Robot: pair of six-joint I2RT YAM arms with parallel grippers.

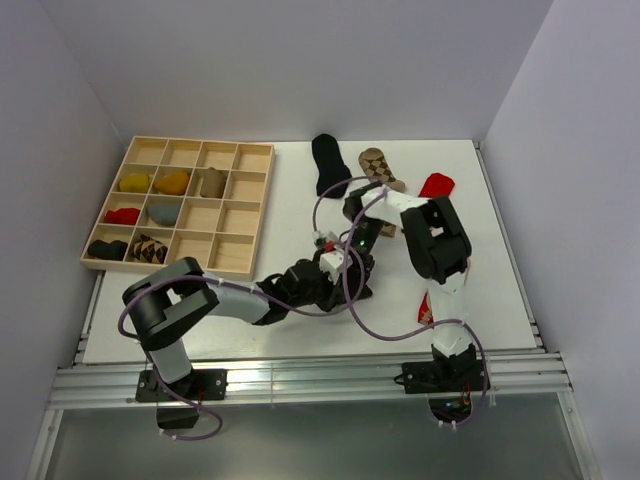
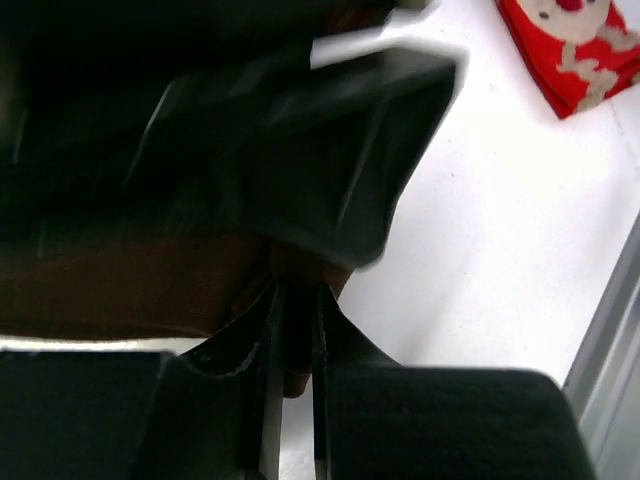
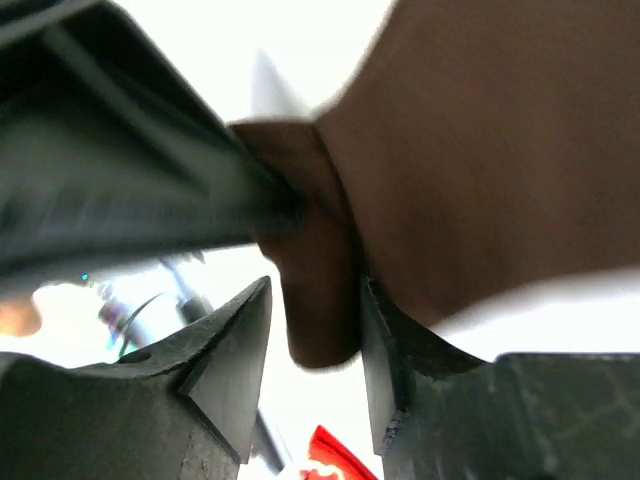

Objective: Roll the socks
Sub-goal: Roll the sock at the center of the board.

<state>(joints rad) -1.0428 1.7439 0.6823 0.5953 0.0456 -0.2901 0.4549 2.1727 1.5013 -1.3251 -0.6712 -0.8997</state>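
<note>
Folds of the soft dark brown fabric sock (image 3: 480, 150) sit loose inside the right gripper (image 3: 315, 300), partly open and opening, and pinched inside the left gripper (image 2: 295, 300) opposite it. Limp and light, the sock will probably sag unless gripped close to the fold.

Jamming mid-table w/ left gripper (image 2: 295, 300) & right gripper (image 3: 315, 300), left pinching one brown sock (image 3: 480, 150), right opening around it, leaving no gap betw. them. Looping cables (image 1: 385, 333) around both wrists. Lining far edge w/ black sock (image 1: 327, 163), argyle sock (image 1: 380, 168), red sock (image 1: 436, 184); filling far-left corner w/ wooden tray (image 1: 258, 215). Leaving bare table (image 1: 290, 215) open betw. tray & arms, also along right edge nr wall (image 1: 580, 200).
</note>
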